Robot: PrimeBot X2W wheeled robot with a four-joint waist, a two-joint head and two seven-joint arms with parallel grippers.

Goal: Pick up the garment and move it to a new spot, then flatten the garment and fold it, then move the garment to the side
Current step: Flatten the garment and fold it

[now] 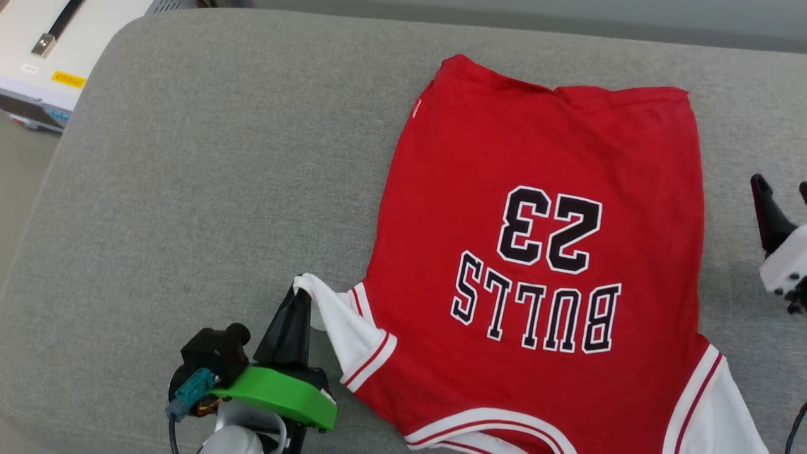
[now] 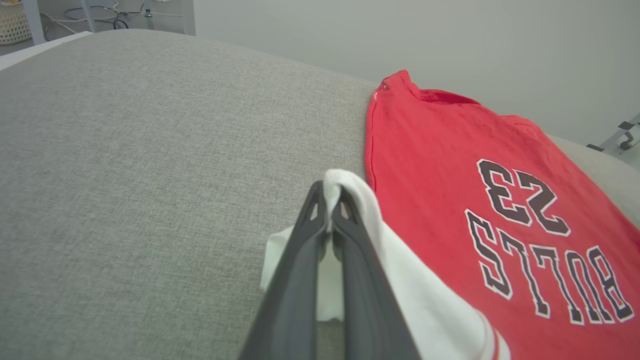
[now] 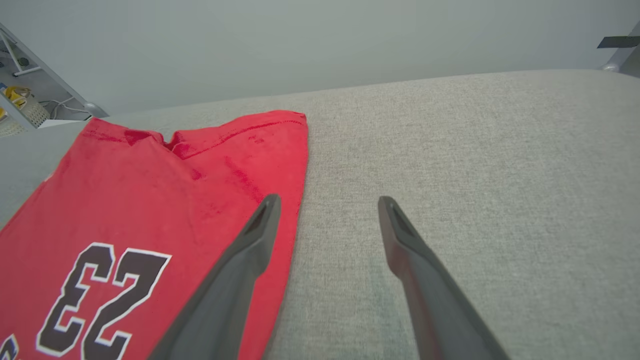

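The Bulls jersey (image 1: 542,189) lies spread flat but unfolded on the grey cushion's (image 1: 220,157) right half, my left gripper (image 2: 330,200) pinching its white sleeve (image 1: 343,328), my right gripper (image 3: 329,200) gaping empty, with folding and shifting aside to come.

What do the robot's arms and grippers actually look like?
Both grippers have two long, dark fingers tapering to hollowed tips. The left gripper sits on a bright green bracket, beside a black module and a teal plug with a dark cable. The right gripper has a white housing.

One garment (image 1: 542,208), one cushion (image 1: 220,189), one left hand (image 2: 329,197), one right hand (image 3: 328,202)
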